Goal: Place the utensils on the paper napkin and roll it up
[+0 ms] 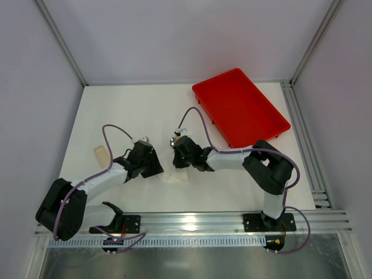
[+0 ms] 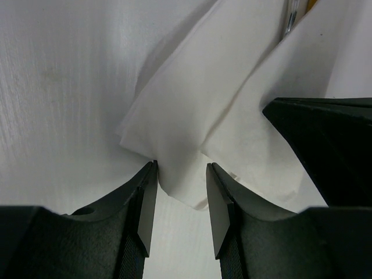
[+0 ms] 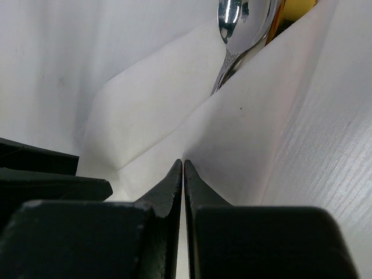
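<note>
The napkin (image 1: 174,176) lies crumpled on the table (image 1: 116,110) between the 2 arms, folded over a spoon (image 3: 231,26) whose bowl pokes out. The left gripper (image 2: 181,195) has its jaws apart astride a folded corner. The right gripper (image 3: 183,168), jaws together, crowds in just beside it against a crease. A red tray (image 1: 239,107) sits well behind, and a tan piece (image 1: 103,156) lies to the left.

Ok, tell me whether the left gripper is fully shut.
No, the left gripper stands open, with a fold of the paper napkin between its fingers.
</note>
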